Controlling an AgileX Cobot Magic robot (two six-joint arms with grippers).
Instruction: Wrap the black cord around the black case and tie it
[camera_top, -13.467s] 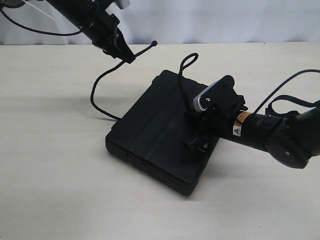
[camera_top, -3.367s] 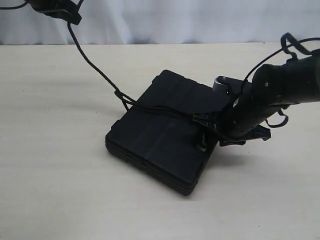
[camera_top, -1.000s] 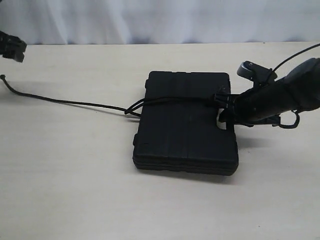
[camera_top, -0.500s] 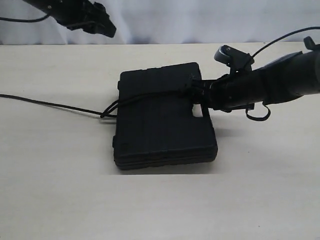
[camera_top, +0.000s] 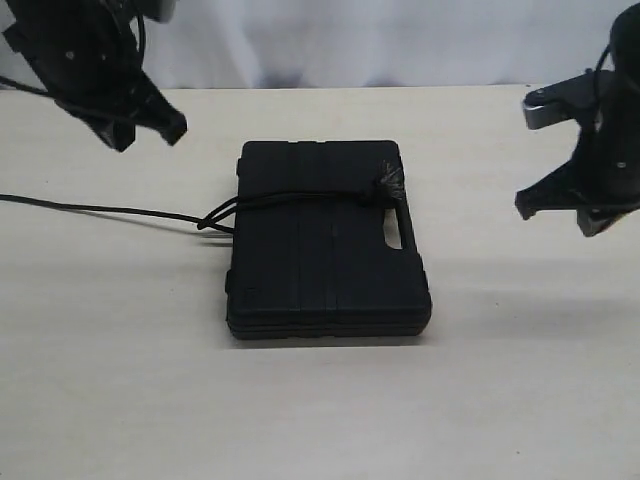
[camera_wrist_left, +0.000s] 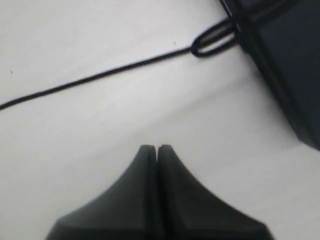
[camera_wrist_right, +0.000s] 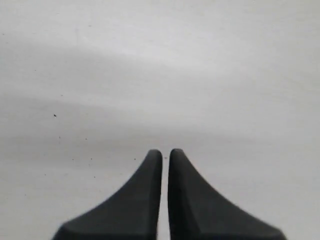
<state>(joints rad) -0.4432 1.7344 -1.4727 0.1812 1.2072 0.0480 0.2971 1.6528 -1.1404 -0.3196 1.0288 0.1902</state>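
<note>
Two broad stretches of bare table (camera_top: 320, 420) are lying open on either side of the black case (camera_top: 330, 270). The case is sitting flat near the middle, well short of the table's back edge by the white curtain (camera_top: 400, 40). The left gripper (camera_wrist_left: 156, 148) is hovering over the table off the case's left side, near the trailing strand, with its jaws pressed together and holding nothing. The right gripper (camera_wrist_right: 165, 152) is hanging well off to the case's right over bare surface, its jaws drawn in to a hairline gap and equally empty. Half a second ago the right gripper was reaching onto the handle edge of the case at the tassel; now it is standing well apart from it, and the case is lying squarer to the exterior view. The black cord (camera_top: 300, 197) is running across the case's top face as a doubled line. It is ending at a frayed grey tassel (camera_top: 388, 185) just beside the handle slot (camera_top: 393, 238), looping off the left edge, and trailing a single strand leftward across the table and out of the exterior view.
</note>
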